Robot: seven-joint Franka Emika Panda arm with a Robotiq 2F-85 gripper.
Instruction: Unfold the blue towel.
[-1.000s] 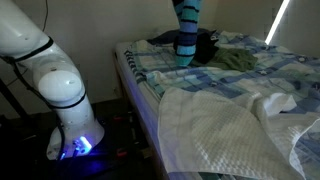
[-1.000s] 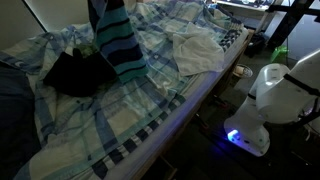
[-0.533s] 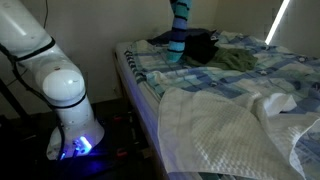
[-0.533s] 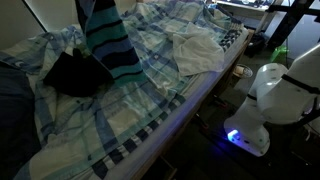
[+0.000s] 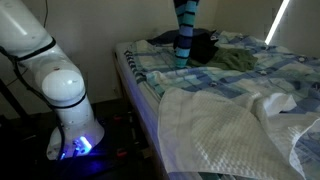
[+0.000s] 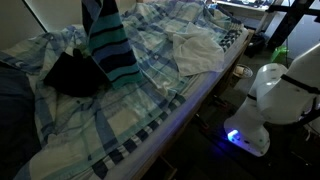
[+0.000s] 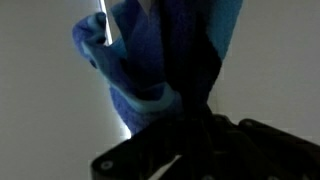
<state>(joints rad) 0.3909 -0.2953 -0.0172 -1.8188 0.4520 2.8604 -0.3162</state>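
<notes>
The blue towel (image 5: 185, 33) (image 6: 108, 45), striped teal and dark navy, hangs in a long fold from above the top edge of both exterior views. Its lower end reaches the bed by a dark garment (image 5: 205, 45) (image 6: 72, 75). The gripper is out of frame in both exterior views. In the wrist view my gripper (image 7: 190, 120) is a dark mass at the bottom, shut on the blue towel (image 7: 130, 60), which bunches out from between the jaws.
The bed carries a pale blue plaid sheet (image 5: 265, 72) (image 6: 150, 100). A large white waffle blanket (image 5: 220, 130) (image 6: 195, 50) lies on it, draping over the bed's edge. A green cloth (image 5: 238, 60) lies behind it. The robot's base (image 5: 62, 90) (image 6: 265, 100) stands beside the bed.
The hanging towel has swayed a little sideways and back; its lower end has shifted slightly over the dark garment. The gripper stays shut on it.
</notes>
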